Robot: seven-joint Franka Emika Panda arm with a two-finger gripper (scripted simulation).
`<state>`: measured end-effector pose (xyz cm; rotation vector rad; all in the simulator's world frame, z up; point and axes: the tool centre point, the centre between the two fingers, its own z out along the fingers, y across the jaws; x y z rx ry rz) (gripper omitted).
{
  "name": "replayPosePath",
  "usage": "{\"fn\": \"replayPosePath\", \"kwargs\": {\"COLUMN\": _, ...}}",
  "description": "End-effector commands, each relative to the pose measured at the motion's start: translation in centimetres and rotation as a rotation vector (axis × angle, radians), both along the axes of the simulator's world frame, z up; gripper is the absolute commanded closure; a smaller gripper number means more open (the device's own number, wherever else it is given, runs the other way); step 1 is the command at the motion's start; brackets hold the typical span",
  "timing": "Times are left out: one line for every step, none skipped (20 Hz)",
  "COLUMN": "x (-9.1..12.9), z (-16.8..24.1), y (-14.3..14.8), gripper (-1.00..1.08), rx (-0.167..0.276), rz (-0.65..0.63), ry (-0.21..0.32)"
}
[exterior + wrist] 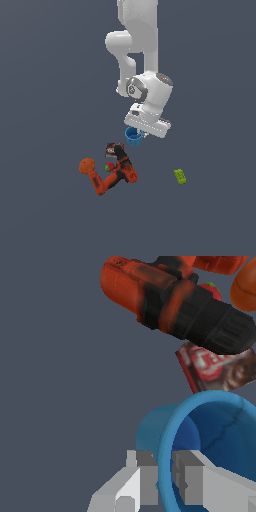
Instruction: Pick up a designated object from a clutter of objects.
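**Blue cup held by its rim**

The small bright blue bucket-shaped cup (210, 451) has a smooth glossy wall and a hollow round mouth, and it becomes narrower toward its base. The grey blocky gripper (162, 476) is closed on the cup's rim: one finger (142, 478) presses the outer wall and the other is inside the mouth, with only the thin wall between them. In the exterior view the cup (133, 135) hangs directly under the gripper (141, 133), apart from the other things.

Beyond the cup, seen from the wrist, lies a flat dark box with a red printed face (217, 367), and just past it a red-orange drill-like tool with a black ribbed end (170, 301). A small red-green fruit (211, 290) shows behind the tool, beside the round orange ball (245, 286). A small lime-green block (180, 176) lies alone, well apart from the gripper and from this group.
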<state>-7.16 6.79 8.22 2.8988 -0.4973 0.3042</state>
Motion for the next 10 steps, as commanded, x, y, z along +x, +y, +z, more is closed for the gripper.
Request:
{"fn": "replayPosePath", "kwargs": {"x": 0.2, "z": 0.9, "y": -0.1, "gripper": 1.08, "rx": 0.001, "rz": 0.000, "ry": -0.002}}
{"fn": "replayPosePath", "kwargs": {"x": 0.2, "z": 1.3, "y": -0.1, "gripper": 1.08, "rx": 0.001, "rz": 0.000, "ry": -0.002}}
{"fn": "replayPosePath", "kwargs": {"x": 0.3, "z": 1.8, "y": -0.2, "gripper": 1.08, "rx": 0.001, "rz": 0.000, "ry": -0.002}}
{"fn": "replayPosePath", "kwargs": {"x": 0.3, "z": 2.3, "y": -0.2, "gripper": 1.08, "rx": 0.001, "rz": 0.001, "ry": -0.001}}
{"fn": "replayPosePath", "kwargs": {"x": 0.4, "z": 2.9, "y": -0.3, "gripper": 1.08, "rx": 0.001, "rz": 0.001, "ry": -0.001}}
{"fn": "replayPosePath", "kwargs": {"x": 0.4, "z": 3.6, "y": -0.3, "gripper": 1.08, "rx": 0.002, "rz": 0.001, "ry": -0.001}}
{"fn": "replayPosePath", "kwargs": {"x": 0.5, "z": 4.3, "y": -0.4, "gripper": 1.08, "rx": 0.002, "rz": 0.001, "ry": -0.001}}
{"fn": "replayPosePath", "kwargs": {"x": 0.6, "z": 5.0, "y": -0.5, "gripper": 1.08, "rx": 0.003, "rz": 0.001, "ry": 0.000}}
{"fn": "replayPosePath", "kwargs": {"x": 0.7, "z": 5.8, "y": -0.6, "gripper": 1.08, "rx": 0.003, "rz": 0.001, "ry": 0.000}}
{"fn": "replayPosePath", "kwargs": {"x": 0.7, "z": 6.6, "y": -0.6, "gripper": 1.08, "rx": 0.004, "rz": 0.002, "ry": 0.000}}
